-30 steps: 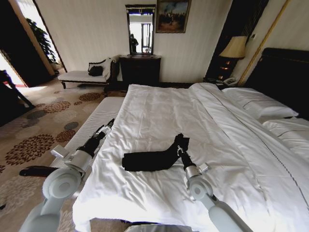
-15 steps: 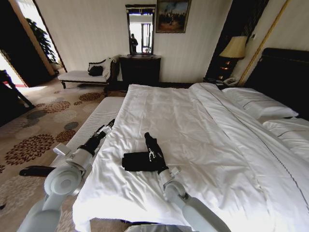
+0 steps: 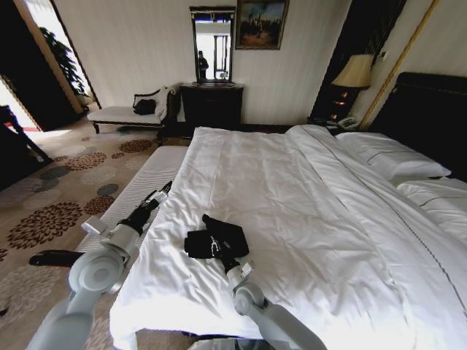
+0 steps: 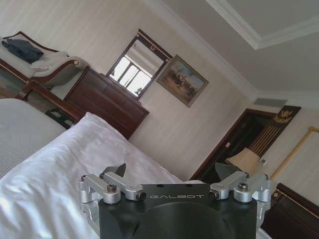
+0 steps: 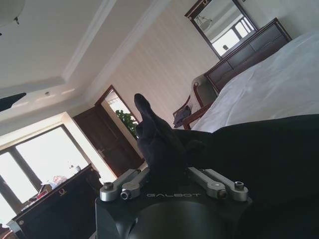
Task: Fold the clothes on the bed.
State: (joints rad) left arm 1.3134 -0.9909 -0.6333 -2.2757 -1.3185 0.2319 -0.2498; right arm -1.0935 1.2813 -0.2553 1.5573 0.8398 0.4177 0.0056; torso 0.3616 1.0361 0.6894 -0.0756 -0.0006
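- Clothes [image 3: 216,241] lie bunched in a dark heap on the near half of the bed [image 3: 292,189], close to its left edge and well short of the pillows [image 3: 390,157].
- Right claw [image 3: 217,235] sits right at that heap, its arm rising from the bottom of the head view and reaching forward and to the left.
- In the right wrist view a fold of the black fabric [image 5: 159,144] stands up between the right claw's [image 5: 172,174] silver fingers [image 5: 124,185], which are starting to open around it, so the claw is letting go of the shirt.
- More of the black cloth fills the space beside the claw in that view, with white sheet beyond it.
- Left claw [image 3: 162,190] hangs just off the bed's left edge, over a long white-cushioned bench [image 3: 139,186] beside it, clear of the shirt.
- From the left wrist view, the left claw [image 4: 174,174] has its fingertips [image 4: 117,172] spread wide with nothing between them, and the white sheet [image 4: 65,169] lies below.
- Bedding is creased all across, with the duvet folded back toward the dark headboard [image 3: 430,109] on the right.
- Against the far wall stand a dark dresser [image 3: 211,102] with a mirror [image 3: 212,44], a framed painting [image 3: 261,23] and a lit lamp [image 3: 354,73].
- Patterned carpet [image 3: 66,182] covers the floor to the left.
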